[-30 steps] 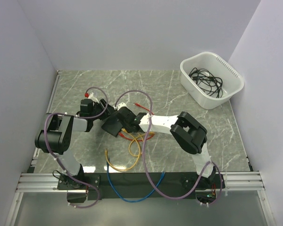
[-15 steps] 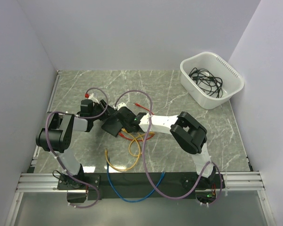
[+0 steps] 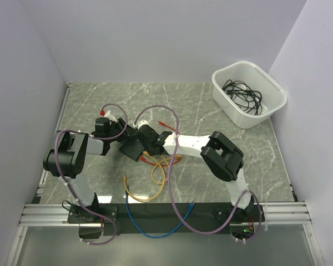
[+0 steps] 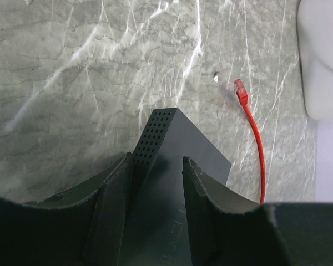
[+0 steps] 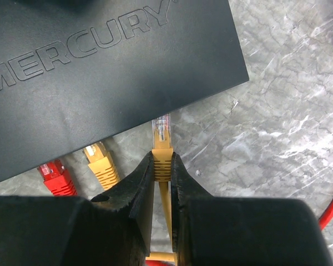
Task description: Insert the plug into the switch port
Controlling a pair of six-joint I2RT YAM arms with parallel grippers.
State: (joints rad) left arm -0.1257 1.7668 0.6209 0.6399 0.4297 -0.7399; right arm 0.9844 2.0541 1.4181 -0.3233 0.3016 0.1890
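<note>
The switch (image 5: 100, 72), a flat black box with raised lettering, lies tilted at mid-table (image 3: 134, 147). My left gripper (image 4: 155, 166) is part open around its corner: the fingers (image 4: 116, 210) sit on either side of the perforated edge (image 4: 150, 138). My right gripper (image 5: 162, 166) is shut on the yellow plug (image 5: 162, 147). The plug's clear tip points at the switch's near edge and almost touches it. The port face is hidden under that edge.
A second yellow plug (image 5: 101, 164) and a red plug (image 5: 56, 177) sit at the same edge, tips under it. A loose red cable (image 4: 254, 127) lies beyond the switch. Yellow cable loops (image 3: 158, 174) lie near me. A white tub (image 3: 248, 93) of black cables stands far right.
The left arm has shifted very slightly. The switch, the yellow plug and the right arm stay where they were.
</note>
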